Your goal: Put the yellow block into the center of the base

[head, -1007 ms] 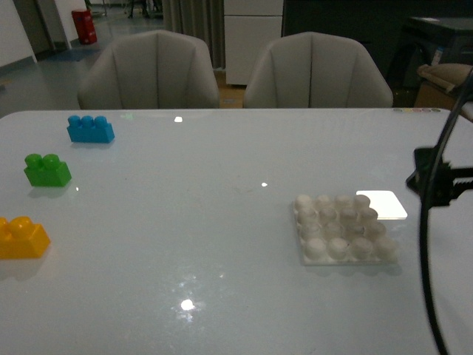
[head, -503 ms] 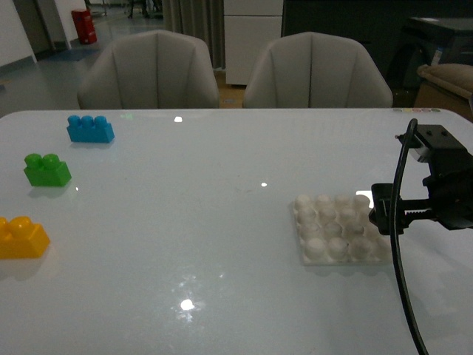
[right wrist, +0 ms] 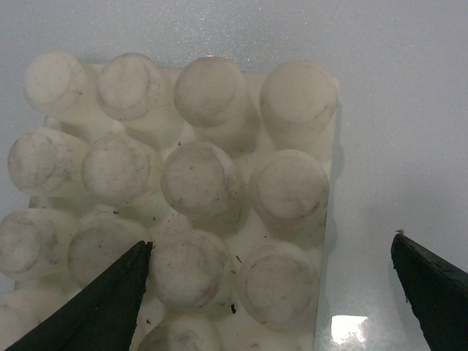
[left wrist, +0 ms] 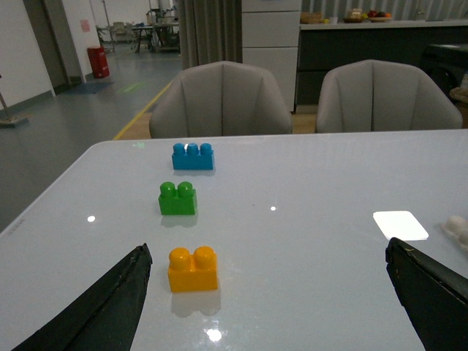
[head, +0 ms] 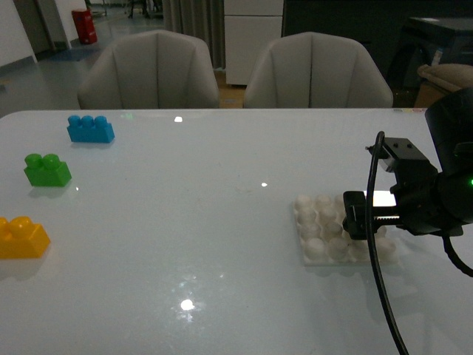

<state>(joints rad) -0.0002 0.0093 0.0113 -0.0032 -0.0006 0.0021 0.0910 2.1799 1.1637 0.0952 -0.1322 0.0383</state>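
Note:
The yellow block (head: 22, 237) lies on the white table at the near left, two studs up; in the left wrist view the yellow block (left wrist: 193, 269) sits just inside one finger of my open left gripper (left wrist: 267, 248), untouched. The left gripper is out of the front view. The base (head: 319, 231), a white studded plate, lies at the right of the table. My right gripper (head: 362, 220) hovers open over its right part. In the right wrist view the base (right wrist: 197, 179) covers the left and middle of the picture under the right gripper (right wrist: 272, 241), which holds nothing.
A green two-stud brick (head: 47, 169) and a blue three-stud brick (head: 90, 128) lie behind the yellow block on the left. Two grey chairs (head: 151, 70) stand past the far table edge. A black cable (head: 380, 281) hangs from the right arm.
My right arm has come in from the right edge and moved left until its gripper is over the base. The bricks and the base have not moved.

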